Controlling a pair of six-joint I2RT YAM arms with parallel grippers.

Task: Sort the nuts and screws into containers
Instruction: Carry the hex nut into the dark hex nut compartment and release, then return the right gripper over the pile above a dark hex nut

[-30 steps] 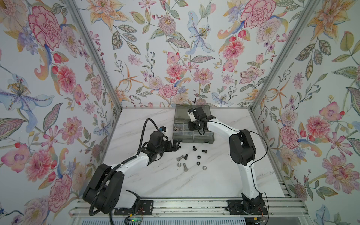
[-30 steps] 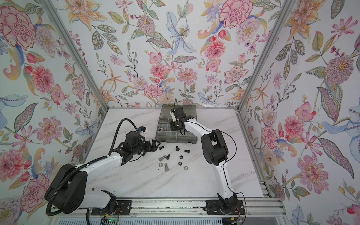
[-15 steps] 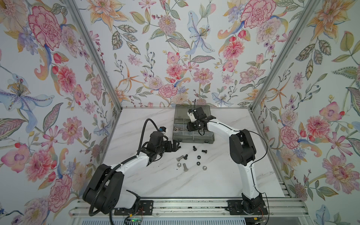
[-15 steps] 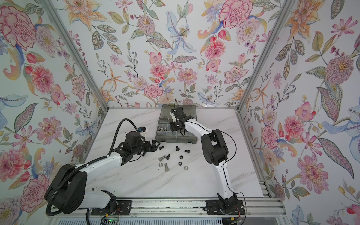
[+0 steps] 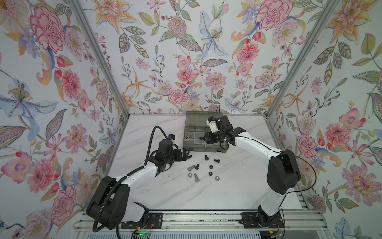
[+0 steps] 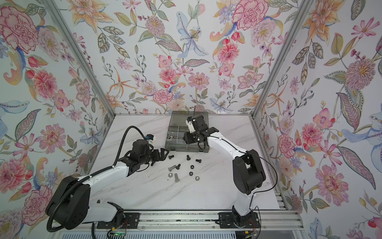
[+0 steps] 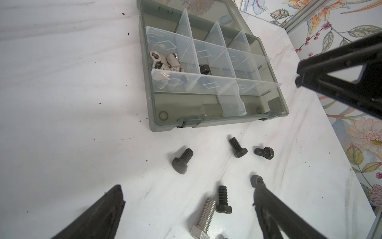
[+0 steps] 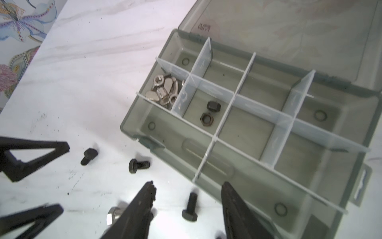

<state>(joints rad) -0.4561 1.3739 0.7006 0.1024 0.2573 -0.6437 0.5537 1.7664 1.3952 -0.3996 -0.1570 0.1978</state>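
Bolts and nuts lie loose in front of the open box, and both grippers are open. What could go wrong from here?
1. The left gripper and right gripper are near each other at the box front; they might collide over the loose bolts.
2. A black bolt lies beside a silver bolt; one grasp could catch both.
3. The organizer box has thin dividers; a dropped part may bounce into a wrong cell.

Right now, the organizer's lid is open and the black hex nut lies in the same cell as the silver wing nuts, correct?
No. The lid is open, but the black hex nut lies in the cell next to the silver wing nuts, with a divider between them. The right wrist view shows it.
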